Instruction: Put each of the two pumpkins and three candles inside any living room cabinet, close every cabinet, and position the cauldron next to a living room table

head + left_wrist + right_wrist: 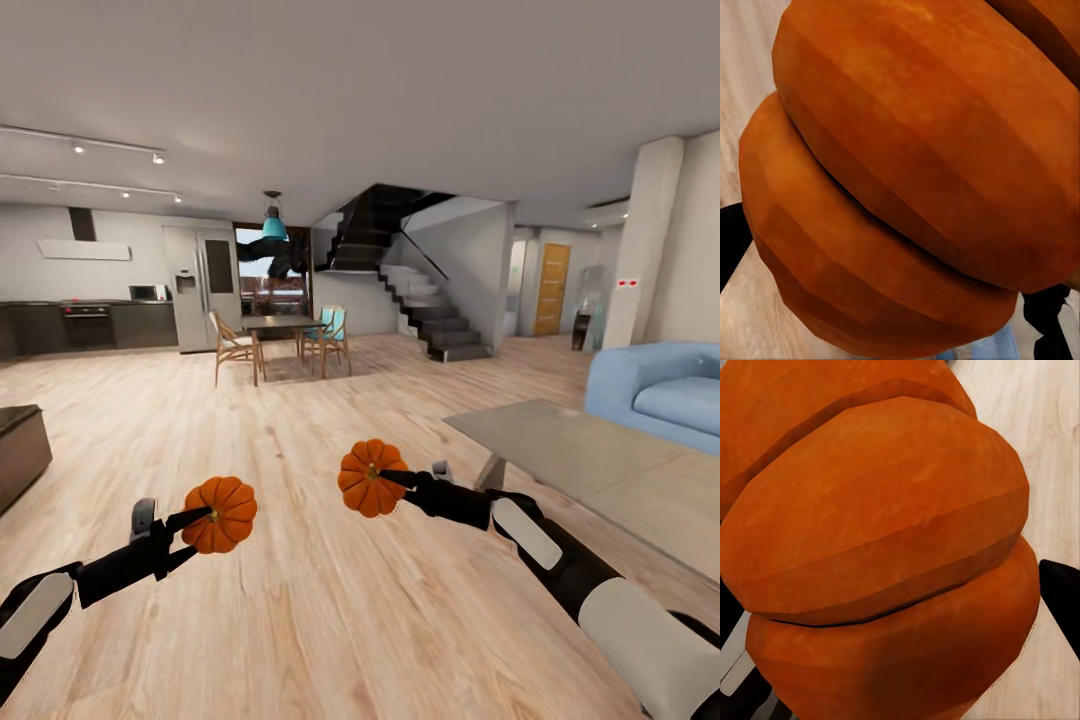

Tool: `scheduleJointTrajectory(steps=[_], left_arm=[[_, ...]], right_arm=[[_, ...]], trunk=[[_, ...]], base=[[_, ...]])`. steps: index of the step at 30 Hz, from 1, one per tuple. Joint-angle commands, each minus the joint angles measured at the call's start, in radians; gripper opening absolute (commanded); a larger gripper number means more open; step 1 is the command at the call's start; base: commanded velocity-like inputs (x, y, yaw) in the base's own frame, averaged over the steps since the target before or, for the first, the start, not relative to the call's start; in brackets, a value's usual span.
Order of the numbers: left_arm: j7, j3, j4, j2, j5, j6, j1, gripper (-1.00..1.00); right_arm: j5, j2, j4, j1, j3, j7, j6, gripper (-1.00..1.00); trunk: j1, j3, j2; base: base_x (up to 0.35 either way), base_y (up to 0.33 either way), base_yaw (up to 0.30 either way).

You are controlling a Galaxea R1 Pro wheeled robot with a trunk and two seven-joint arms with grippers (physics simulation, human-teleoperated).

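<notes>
We see the coffee table (560, 445) at the right and a corner of the dark cabinet (20, 450) cut off at the left; our left tool (196, 520) holds one pumpkin (222, 513), our right tool (398, 480) the other pumpkin (370, 478), both above the floor; they look light, stiff, smooth-ribbed, best gripped across the ribs; candles and cauldron we cannot locate.
</notes>
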Motion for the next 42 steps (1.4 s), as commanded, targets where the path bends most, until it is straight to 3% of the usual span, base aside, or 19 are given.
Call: scheduleJointTrajectory(steps=[1,12,23,32,42], left_arm=[[-0.002,-0.002,0.001,0.001,0.017,0.008,-0.002,-1.00],[-0.002,-0.002,-0.001,0.000,0.017,0.008,-0.002,-1.00],[-0.002,-0.002,-0.001,0.000,0.017,0.008,-0.002,-1.00],[-0.002,-0.002,-0.001,0.001,0.016,0.007,-0.002,-1.00],[-0.001,-0.003,-0.001,0.000,0.013,0.007,-0.002,-1.00]], right_arm=[[-0.014,-0.001,-0.001,-0.001,0.002,-0.002,0.004,-1.00],[-0.014,-0.001,-0.001,-0.001,0.002,-0.002,0.004,-1.00],[-0.014,-0.001,-0.001,-0.001,0.002,-0.002,0.004,-1.00],[-0.014,-0.001,-0.001,-0.001,0.001,0.000,0.004,-1.00],[-0.014,0.000,-0.001,-0.001,-0.001,0.001,0.003,-1.00]], trunk=[[0.000,-0.001,-0.001],[0.000,-0.006,-0.001],[0.000,-0.011,-0.001],[0.000,-0.014,-0.001],[0.000,-0.015,-0.001]], base=[[0.285,0.032,0.279],[0.204,0.004,0.279],[0.022,-0.044,0.279],[-0.041,-0.233,0.255],[-0.014,-0.272,0.026]])
